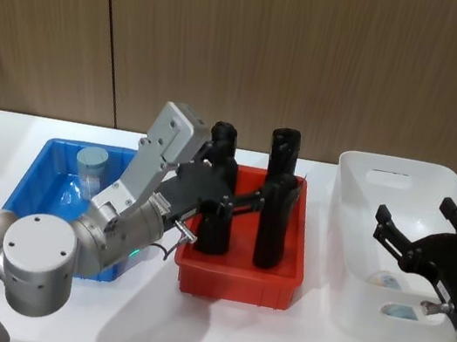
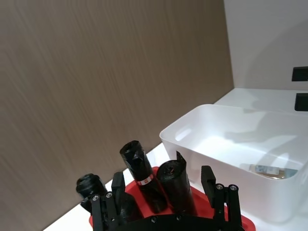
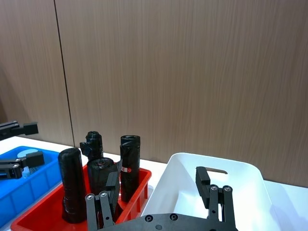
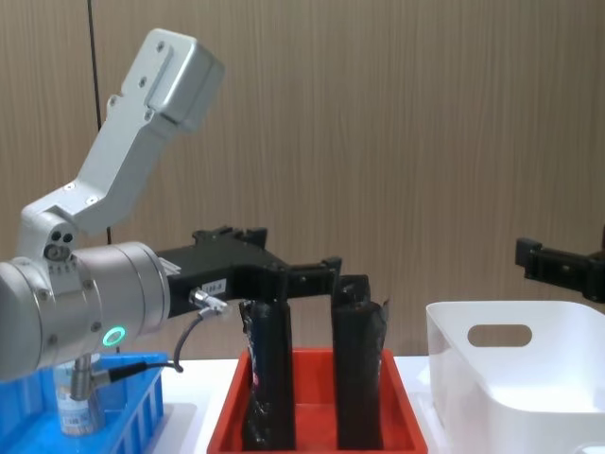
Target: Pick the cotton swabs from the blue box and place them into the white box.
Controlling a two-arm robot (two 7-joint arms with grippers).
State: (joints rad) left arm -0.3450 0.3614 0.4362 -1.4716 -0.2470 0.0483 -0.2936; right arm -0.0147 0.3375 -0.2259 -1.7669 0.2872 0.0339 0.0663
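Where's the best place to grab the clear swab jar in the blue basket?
Come from above and close the jaws across the round side of the clear cylindrical swab jar, under its grey-blue lid. It stands upright, and the walls of the blue slotted basket likely block a sideways approach.

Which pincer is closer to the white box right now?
Right. The right pincer hangs open over the white box; the left pincer is farther off, over the red tray.
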